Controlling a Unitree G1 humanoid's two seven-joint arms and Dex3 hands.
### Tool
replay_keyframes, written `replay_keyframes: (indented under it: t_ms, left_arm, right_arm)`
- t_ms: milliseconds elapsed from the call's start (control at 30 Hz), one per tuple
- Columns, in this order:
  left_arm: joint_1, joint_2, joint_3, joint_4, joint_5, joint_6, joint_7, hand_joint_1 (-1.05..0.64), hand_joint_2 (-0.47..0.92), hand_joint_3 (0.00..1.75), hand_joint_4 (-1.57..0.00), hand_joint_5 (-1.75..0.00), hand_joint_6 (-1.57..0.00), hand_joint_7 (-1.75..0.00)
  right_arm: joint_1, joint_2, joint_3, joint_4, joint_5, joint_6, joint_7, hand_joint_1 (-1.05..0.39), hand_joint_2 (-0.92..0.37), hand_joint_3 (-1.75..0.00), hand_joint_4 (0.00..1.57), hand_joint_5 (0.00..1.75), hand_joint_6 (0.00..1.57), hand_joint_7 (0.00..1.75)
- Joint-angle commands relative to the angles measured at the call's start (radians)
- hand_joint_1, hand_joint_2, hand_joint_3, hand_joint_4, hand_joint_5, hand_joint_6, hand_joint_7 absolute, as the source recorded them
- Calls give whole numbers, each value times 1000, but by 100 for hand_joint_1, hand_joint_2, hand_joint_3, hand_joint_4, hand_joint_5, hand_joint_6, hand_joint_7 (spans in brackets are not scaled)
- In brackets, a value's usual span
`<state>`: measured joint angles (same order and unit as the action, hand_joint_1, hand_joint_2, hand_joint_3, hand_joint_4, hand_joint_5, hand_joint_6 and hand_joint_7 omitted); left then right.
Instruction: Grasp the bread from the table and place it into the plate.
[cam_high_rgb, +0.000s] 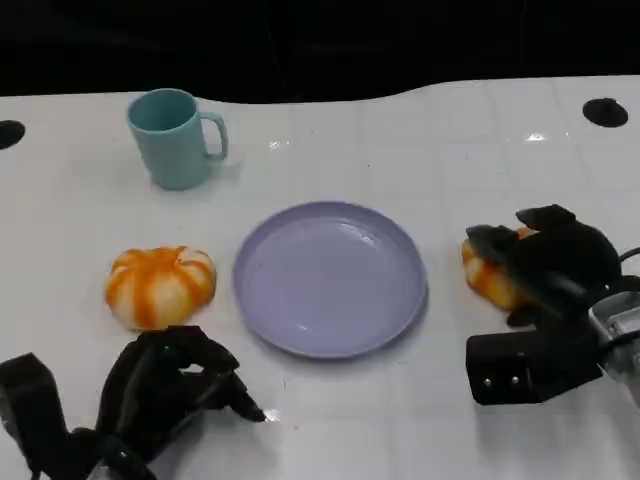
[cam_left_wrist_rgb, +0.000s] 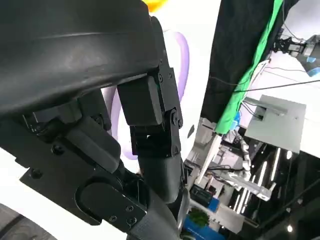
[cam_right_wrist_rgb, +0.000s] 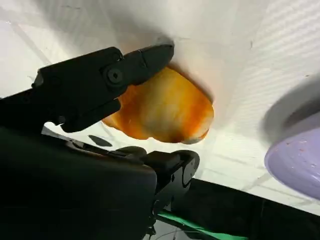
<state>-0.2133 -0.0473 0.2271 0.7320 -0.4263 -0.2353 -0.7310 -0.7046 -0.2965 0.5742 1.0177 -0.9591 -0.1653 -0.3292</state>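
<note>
Now the right hand (cam_high_rgb: 545, 265) closes its fingers (cam_right_wrist_rgb: 145, 62) around the bread roll (cam_right_wrist_rgb: 165, 107) on the tabletop (cam_high_rgb: 400, 130) right of the purple plate (cam_high_rgb: 330, 275), which looks soft and light, so gentle side pressure seems enough.

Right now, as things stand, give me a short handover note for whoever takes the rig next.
Right hand: fingers still open around the bread to the right of the plate; the right wrist view shows fingers on either side of it. It is still on the table.
Left hand: curled in, holding nothing, near the table's front edge just in front of the second bread.
Plate: purple, centre of the table, nothing in it.
Teal mug stands at the back left.
Under way: grasp on the right bread. Left: carry it over the plate and release.
</note>
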Motion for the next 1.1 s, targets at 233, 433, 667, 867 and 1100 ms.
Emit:
replay_keyframes:
  t_ms: [233, 433, 667, 867, 1100]
  left_arm:
    - [19, 14, 1, -18, 1, 0, -5, -105, 68, 0, -157, -62, -157, -34]
    - [18, 16, 2, -16, -2, 2, -9, -105, 67, 0, -157, -62, -157, -34]
    - [15, 14, 3, -8, 2, -4, -3, -105, 68, 0, -157, -62, -157, -35]
    - [13, 16, 2, -8, 0, 6, -7, -105, 67, 0, -157, -62, -157, -35]
    - [13, 15, 3, -10, -3, 15, -7, -105, 67, 0, -157, -61, -157, -34]
  right_arm:
    - [-32, 1, 7, 122, 65, -96, -133, -23, -87, 0, 104, 47, 100, 7]
    - [-33, 2, 13, 169, 74, -182, -275, -14, -83, -26, 92, 171, 100, 105]
    - [-42, 7, 33, 202, 59, -206, -422, -16, -57, -73, 91, 175, 81, 154]
    - [-43, 23, -3, 199, 107, -243, -491, -11, -52, -75, 95, 175, 80, 158]
    - [-43, 51, -77, 161, 207, -278, -482, -9, -41, -107, 97, 175, 81, 157]
